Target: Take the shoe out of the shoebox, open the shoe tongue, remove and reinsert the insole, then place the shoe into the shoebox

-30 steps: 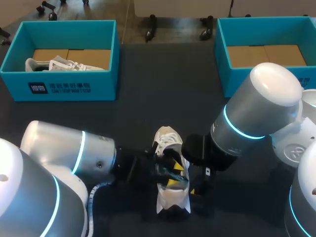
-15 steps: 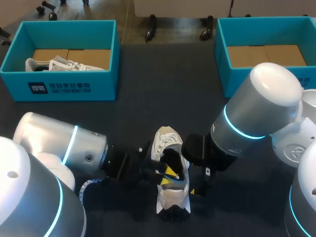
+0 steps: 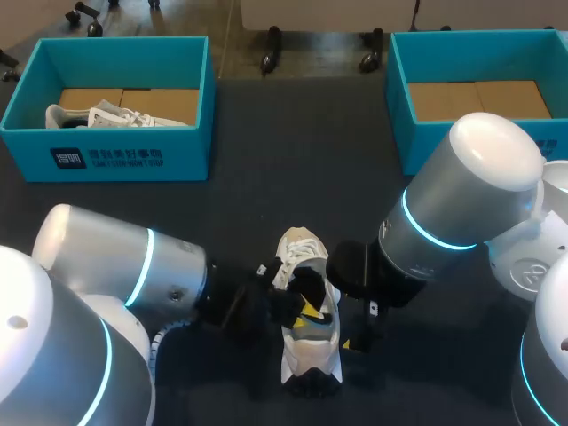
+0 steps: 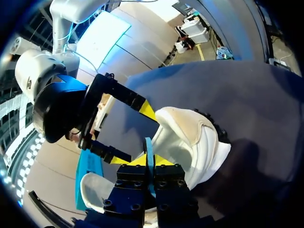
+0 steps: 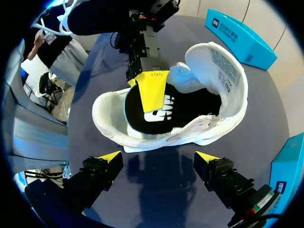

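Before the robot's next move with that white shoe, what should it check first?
1. Shoe out on the table: ok.
2. Tongue folded open: ok.
3. Left gripper shut on the insole: ok.
4. Right gripper steadying the shoe: not ok, it is open, fingers wide apart.
5. Insole out of the shoe: not ok, it lies inside.
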Controlling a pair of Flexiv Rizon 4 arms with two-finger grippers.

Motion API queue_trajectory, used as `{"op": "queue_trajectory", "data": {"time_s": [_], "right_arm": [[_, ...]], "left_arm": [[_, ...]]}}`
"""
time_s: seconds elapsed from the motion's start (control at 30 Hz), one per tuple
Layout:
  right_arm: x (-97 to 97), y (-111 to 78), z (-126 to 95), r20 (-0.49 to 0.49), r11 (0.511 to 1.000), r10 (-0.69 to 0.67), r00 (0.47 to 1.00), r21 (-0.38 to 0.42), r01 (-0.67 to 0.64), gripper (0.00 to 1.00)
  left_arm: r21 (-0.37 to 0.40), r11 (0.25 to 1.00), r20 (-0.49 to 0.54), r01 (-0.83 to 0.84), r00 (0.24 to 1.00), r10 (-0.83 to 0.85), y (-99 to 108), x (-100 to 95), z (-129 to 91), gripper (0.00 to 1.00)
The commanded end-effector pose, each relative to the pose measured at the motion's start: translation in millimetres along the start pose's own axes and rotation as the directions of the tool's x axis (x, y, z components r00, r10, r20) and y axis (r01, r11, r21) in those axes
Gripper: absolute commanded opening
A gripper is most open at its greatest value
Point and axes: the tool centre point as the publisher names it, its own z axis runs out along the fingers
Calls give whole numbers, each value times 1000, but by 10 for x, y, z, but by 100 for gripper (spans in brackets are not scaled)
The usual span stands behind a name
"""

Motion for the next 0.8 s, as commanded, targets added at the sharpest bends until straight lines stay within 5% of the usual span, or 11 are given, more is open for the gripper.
{"op": "queue_trajectory", "data": {"time_s": [0.03, 0.2, 0.27, 0.3, 0.33, 0.37, 0.57, 0.8], "right_arm": [[14, -12, 10, 2, 1000, -1, 1000, -3, 1, 100], [14, -12, 10, 2, 1000, -1, 1000, -3, 1, 100], [14, -12, 10, 2, 1000, -1, 1000, -3, 1, 100], [14, -12, 10, 2, 1000, -1, 1000, -3, 1, 100], [14, -12, 10, 2, 1000, -1, 1000, -3, 1, 100], [14, -12, 10, 2, 1000, -1, 1000, -3, 1, 100], [14, -12, 10, 2, 1000, -1, 1000, -3, 1, 100], [14, -12, 10, 2, 1000, -1, 1000, -3, 1, 100]], "left_arm": [[-23, 1000, -7, -3, 1000, 3, -1, -16, 103, 0], [44, 998, -2, 45, 999, -45, -53, -28, 36, 0], [75, 994, 0, 73, 997, -73, -69, -42, -8, 39], [83, 993, 2, 82, 997, -82, -74, -49, -31, 50], [96, 991, 2, 97, 995, -98, -81, -56, -53, 79], [110, 988, 7, 107, 994, -109, -88, -66, -76, 85], [171, 973, -1, 158, 987, -160, -149, -122, -196, 73], [209, 961, -51, 179, 984, -173, -234, -167, -316, 78]]}}
